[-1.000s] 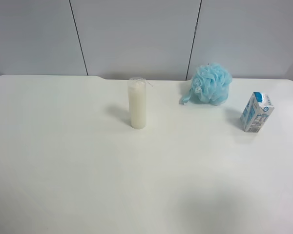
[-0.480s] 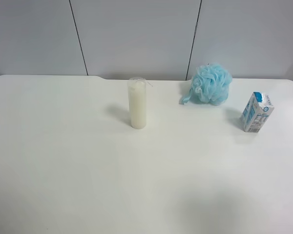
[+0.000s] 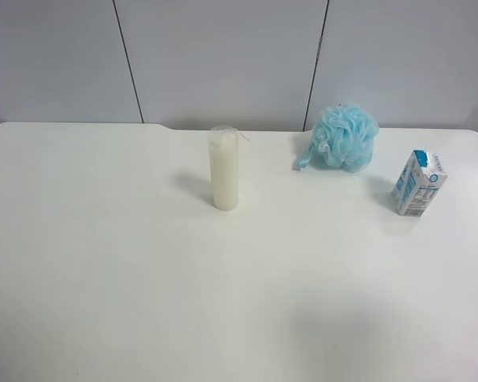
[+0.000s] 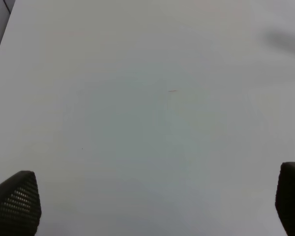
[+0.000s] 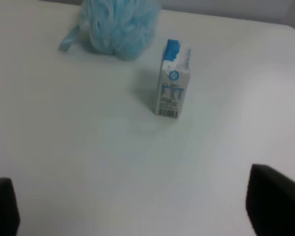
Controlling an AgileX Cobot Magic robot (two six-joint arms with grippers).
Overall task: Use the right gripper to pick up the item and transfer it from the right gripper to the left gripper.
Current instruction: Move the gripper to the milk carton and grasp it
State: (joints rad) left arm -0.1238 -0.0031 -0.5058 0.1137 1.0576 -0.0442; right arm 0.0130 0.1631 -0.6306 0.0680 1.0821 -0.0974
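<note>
The item, a small white carton [image 3: 418,185] with blue panels, stands upright near the table's edge at the exterior high view's right. It also shows in the right wrist view [image 5: 173,78], some way ahead of my right gripper [image 5: 140,209]. That gripper is open and empty, with only its two black fingertips [image 5: 278,201] in view, wide apart over bare table. My left gripper [image 4: 152,201] is open and empty over bare white table, with its fingertips [image 4: 14,199] at the frame corners. Neither gripper shows in the exterior high view.
A tall cream candle [image 3: 225,169] stands upright near the table's middle back. A fluffy light-blue bath sponge [image 3: 345,136] lies just beside the carton, also in the right wrist view [image 5: 117,24]. The white table [image 3: 143,278] ends at a grey panelled wall.
</note>
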